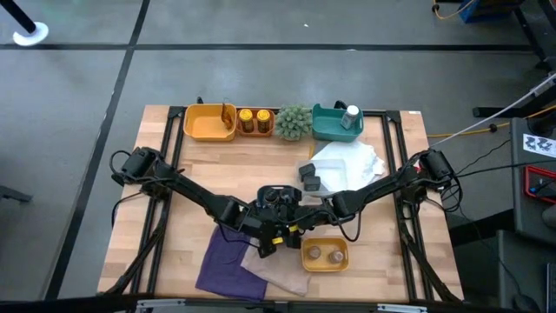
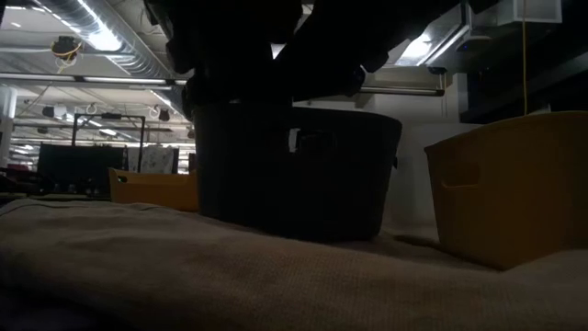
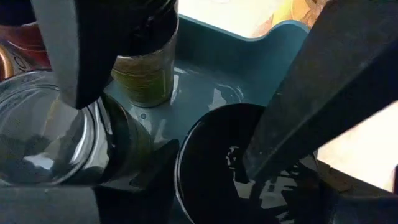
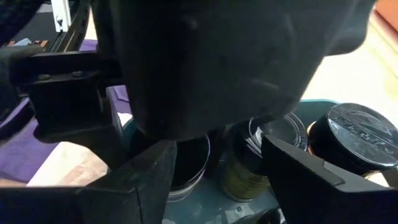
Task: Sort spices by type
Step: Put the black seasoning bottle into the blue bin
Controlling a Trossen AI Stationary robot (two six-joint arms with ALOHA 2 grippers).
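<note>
Spice jars point(image 3: 144, 78), dark-lidded, olive-green contents, in teal tray point(image 3: 261, 56), both claws overhead, grip state unclear.

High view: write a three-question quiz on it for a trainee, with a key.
1. True or false: the white bottle stands in the teal tray.
2. How many jars stand in the orange tray? A) one B) two C) four
3. Fill in: the left hand and the right hand meet mid-table, beside a tray holding two more jars; that tray's colour is ___.

Key: 1 true; 2 B; 3 yellow.
</note>
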